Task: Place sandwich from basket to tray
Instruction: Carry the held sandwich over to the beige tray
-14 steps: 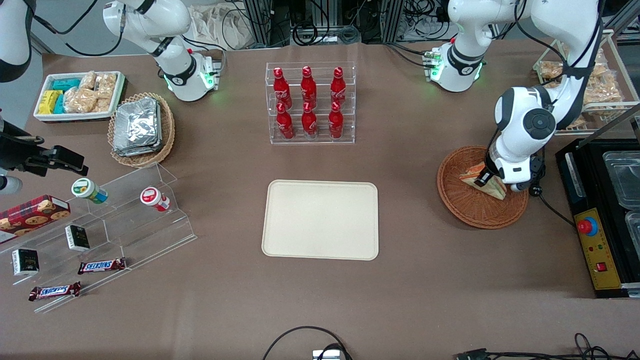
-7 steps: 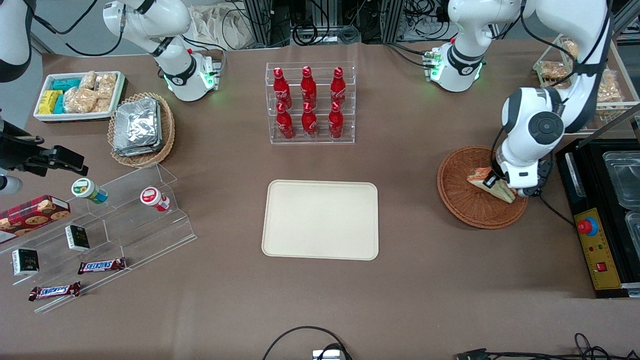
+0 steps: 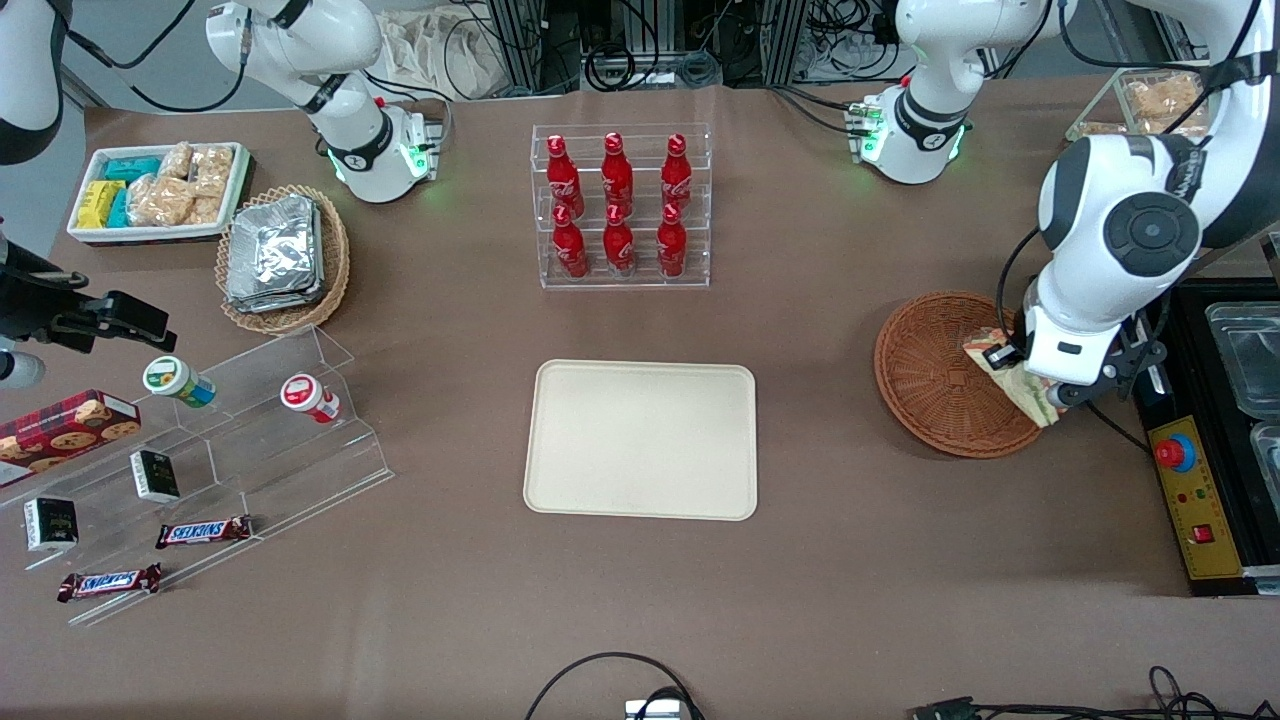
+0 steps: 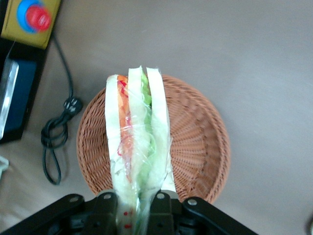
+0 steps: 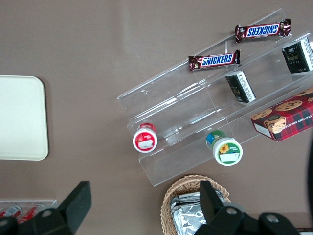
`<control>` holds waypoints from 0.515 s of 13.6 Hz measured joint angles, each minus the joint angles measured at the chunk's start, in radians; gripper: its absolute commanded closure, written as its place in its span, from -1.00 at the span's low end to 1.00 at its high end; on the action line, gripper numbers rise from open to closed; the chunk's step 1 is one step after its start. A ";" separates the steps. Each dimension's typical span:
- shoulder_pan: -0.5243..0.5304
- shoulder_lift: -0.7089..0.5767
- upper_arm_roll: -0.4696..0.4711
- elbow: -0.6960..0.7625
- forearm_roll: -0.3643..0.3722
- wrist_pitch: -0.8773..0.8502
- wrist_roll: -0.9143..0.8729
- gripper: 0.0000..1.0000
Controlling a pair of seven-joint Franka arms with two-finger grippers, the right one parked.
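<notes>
Gripping the sandwich [image 4: 134, 142] tight, the left arm's gripper [image 4: 138, 205] hangs in the air above the basket [image 4: 195, 142]. Its two black fingers [image 4: 107, 205] squeeze the wide end of the wrapped wedge, one on each side. The sandwich is up off the wicker, and its pointed end sticks out away from the gripper. White bread with orange, green and red layers shows through the clear wrap.

From the front, the sandwich [image 3: 1020, 380] sits over the basket's [image 3: 930, 375] edge, on the side toward the working arm's end of the table. The cream tray [image 3: 641, 440] lies flat in the middle of the table, well apart from the basket. A black cord [image 4: 56, 142] curls on the table just beside the basket.
</notes>
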 measured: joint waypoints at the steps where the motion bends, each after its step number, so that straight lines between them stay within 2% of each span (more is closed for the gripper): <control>1: 0.000 0.000 -0.008 0.022 -0.024 -0.004 0.076 0.84; 4: 0.000 0.001 -0.042 0.059 -0.053 -0.005 0.265 0.82; 7: 0.000 0.008 -0.109 0.082 -0.084 -0.005 0.319 0.82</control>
